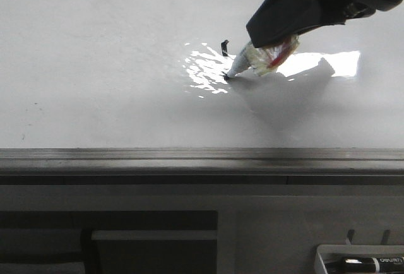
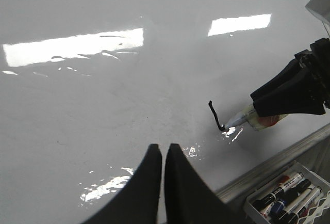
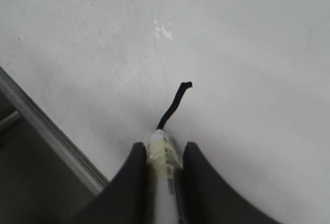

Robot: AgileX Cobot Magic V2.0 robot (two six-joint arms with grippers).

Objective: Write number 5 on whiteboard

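The whiteboard [image 1: 95, 65] lies flat and glossy, with a grey edge rail at its near side. My right gripper [image 3: 164, 149] is shut on a white marker pen [image 3: 164, 162] wrapped in yellowish tape; the pen also shows in the front view [image 1: 252, 59] and in the left wrist view [image 2: 242, 118]. The pen tip touches the board at the end of a short black stroke [image 3: 172, 105], also seen in the front view [image 1: 225, 48] and the left wrist view [image 2: 214, 114]. It is only a short line, not a full 5. My left gripper [image 2: 163, 152] is shut and empty, above the board to the left of the stroke.
Bright glare patches [image 1: 205, 69] lie beside the stroke. The grey rail [image 1: 202, 154] runs along the board's near edge. A white tray with markers [image 1: 366, 262] sits below the rail at the right, also in the left wrist view [image 2: 286, 195].
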